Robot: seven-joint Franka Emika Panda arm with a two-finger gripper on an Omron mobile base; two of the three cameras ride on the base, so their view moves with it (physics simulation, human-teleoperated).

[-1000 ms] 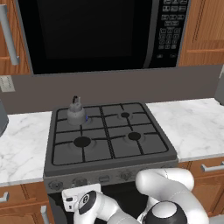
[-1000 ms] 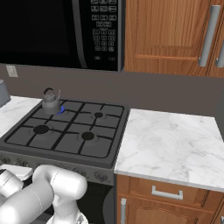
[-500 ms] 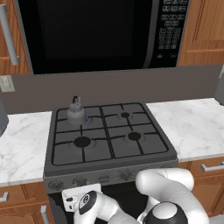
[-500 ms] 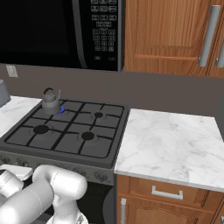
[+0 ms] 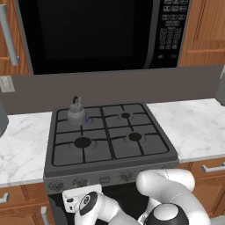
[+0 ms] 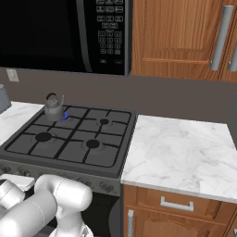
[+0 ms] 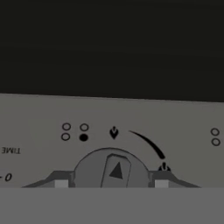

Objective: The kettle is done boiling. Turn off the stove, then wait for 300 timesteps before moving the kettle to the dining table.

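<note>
STEP: we judge burner shut-off under way | GRIPPER [image 7: 111,183]: fingers bracket the stove knob [image 7: 114,170], open around it | KETTLE [image 5: 76,113]: on rear-left burner of stove [image 5: 110,149], small blue flame beside it | LEFT: wait, move to dining table

Squat grey kettle [image 5: 76,114] upright on stove's [image 5: 110,145] back-left burner.

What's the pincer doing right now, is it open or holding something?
Pincer: open around the stove knob, one fingertip on each side of it; the kettle sits untouched on its burner.
</note>
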